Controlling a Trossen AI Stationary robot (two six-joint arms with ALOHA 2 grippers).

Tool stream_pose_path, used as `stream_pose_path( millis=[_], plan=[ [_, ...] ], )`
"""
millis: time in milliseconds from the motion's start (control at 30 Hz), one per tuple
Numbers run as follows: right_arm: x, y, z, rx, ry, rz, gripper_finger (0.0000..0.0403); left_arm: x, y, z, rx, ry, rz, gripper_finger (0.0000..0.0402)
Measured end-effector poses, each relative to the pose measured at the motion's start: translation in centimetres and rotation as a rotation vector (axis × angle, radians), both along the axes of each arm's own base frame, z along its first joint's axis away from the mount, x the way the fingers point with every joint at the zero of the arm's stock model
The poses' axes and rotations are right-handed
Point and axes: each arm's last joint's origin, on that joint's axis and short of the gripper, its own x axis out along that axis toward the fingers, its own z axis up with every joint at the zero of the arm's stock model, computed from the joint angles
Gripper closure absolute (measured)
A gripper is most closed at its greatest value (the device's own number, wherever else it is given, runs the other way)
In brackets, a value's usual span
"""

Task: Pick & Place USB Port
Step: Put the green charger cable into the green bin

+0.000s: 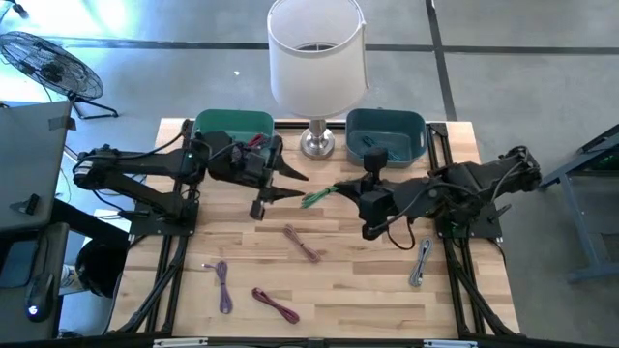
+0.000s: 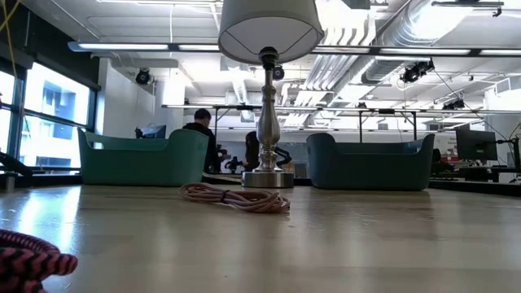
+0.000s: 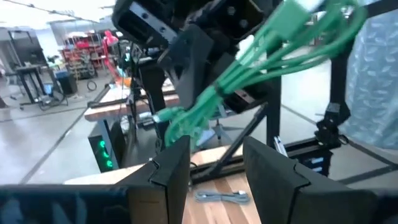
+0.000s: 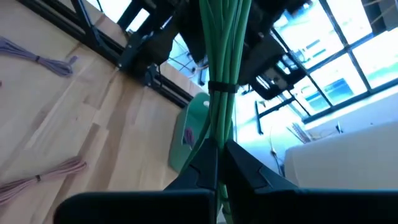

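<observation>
Green cable (image 1: 321, 194) hangs above the bench (image 1: 338, 280), clenched in the right gripper (image 1: 340, 188). Left gripper (image 1: 295, 184) fingers (image 3: 171, 168) are spread just beside its free end.

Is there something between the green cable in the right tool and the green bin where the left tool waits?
Nothing visible blocks it. The right tool holds the green cable above the table, and the open left tool faces it, just short of the cable's end. The green bin lies behind the left arm; the lamp stands beside that path.

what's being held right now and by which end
The right pincer is shut on the green cable bundle near its tie; the left pincer is open, holding nothing.
</observation>
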Motion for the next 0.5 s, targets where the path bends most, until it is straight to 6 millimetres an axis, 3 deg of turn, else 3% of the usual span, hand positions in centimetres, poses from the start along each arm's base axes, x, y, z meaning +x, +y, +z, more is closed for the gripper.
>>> stream_pose_path(
  millis=[500],
  plan=[
    [1.9, -2.9, -0.7, 0.007, 0.051, 0.042, 0.0402, 2.0, -0.2, -0.6, 0.01, -0.054, -0.051, 0.0257]
  ],
)
